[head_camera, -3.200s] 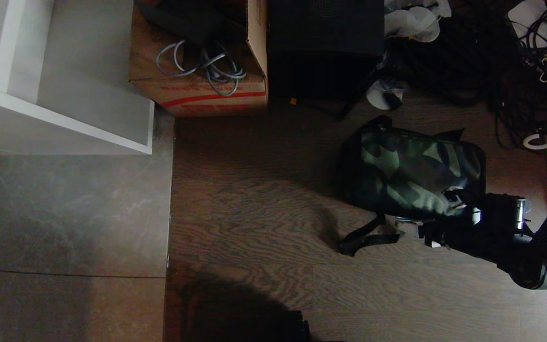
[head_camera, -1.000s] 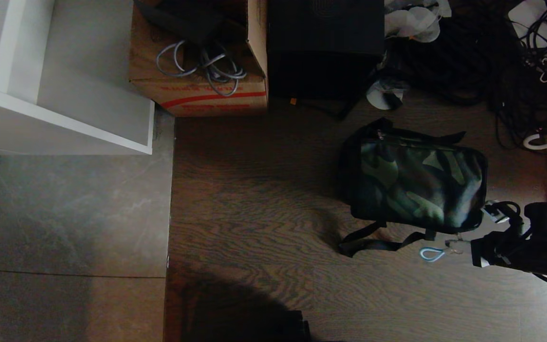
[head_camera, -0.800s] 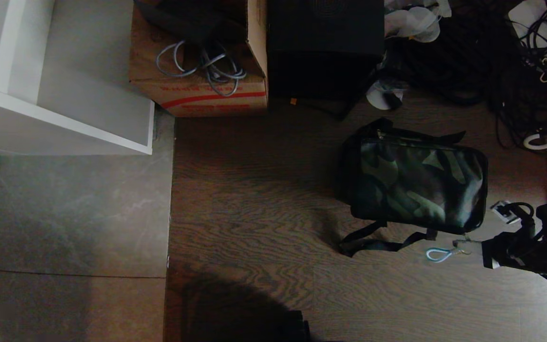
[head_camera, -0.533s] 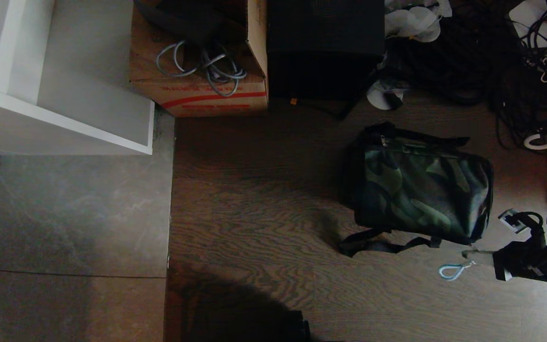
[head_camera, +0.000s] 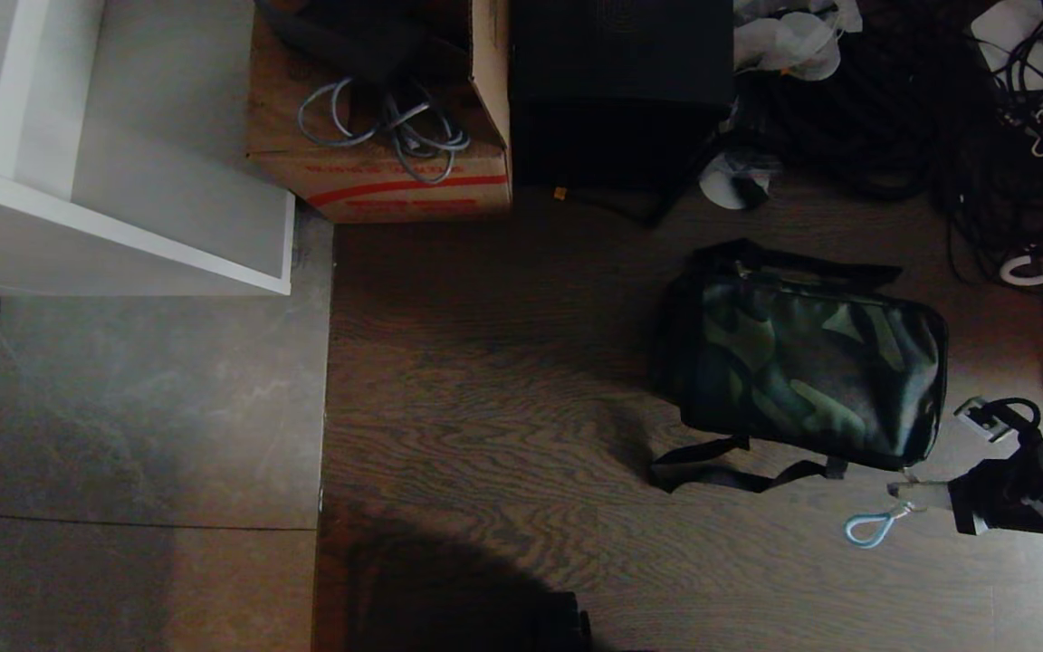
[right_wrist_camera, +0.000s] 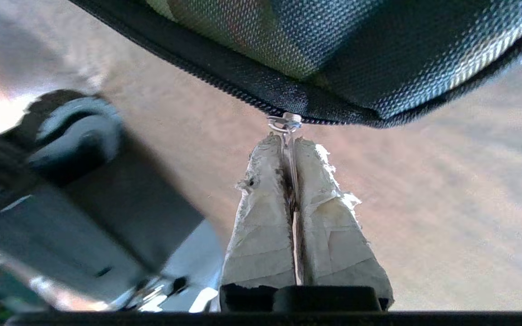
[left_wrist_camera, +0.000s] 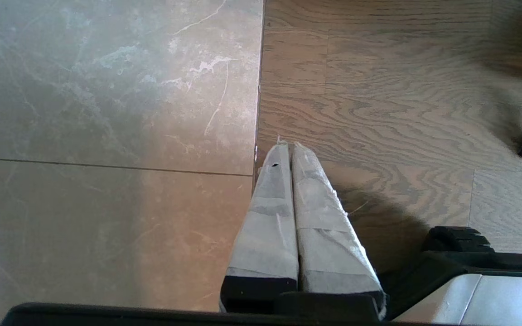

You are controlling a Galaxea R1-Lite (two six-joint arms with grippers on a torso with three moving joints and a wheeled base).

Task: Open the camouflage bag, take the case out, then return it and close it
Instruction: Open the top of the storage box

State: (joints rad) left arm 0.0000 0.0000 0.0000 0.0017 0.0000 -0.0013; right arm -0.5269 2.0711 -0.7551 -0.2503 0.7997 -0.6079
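Observation:
The camouflage bag (head_camera: 802, 362) lies on the wood floor at the right, its green-and-dark panel up and its zip closed along the near edge. My right gripper (head_camera: 904, 493) sits at the bag's near right corner, shut on the metal zip pull (right_wrist_camera: 287, 123), which is pinched between the taped fingers (right_wrist_camera: 261, 213). A pale blue loop (head_camera: 865, 528) dangles beside the fingertips. The bag's woven fabric (right_wrist_camera: 333, 45) fills the far side of the right wrist view. My left gripper (left_wrist_camera: 288, 146) hangs shut and empty over the seam between tile and wood. The case is hidden.
A black strap (head_camera: 721, 471) trails from the bag's near left corner. Behind the bag stand a cardboard box (head_camera: 377, 172) with grey cables, a plain black box (head_camera: 621, 91) and a tangle of dark cables (head_camera: 983, 118). A white shelf (head_camera: 123, 217) is at the far left.
My right gripper has drawn nearer and to the right with the zip pull in it. The bag has slid and turned slightly after it. The blue loop went along.

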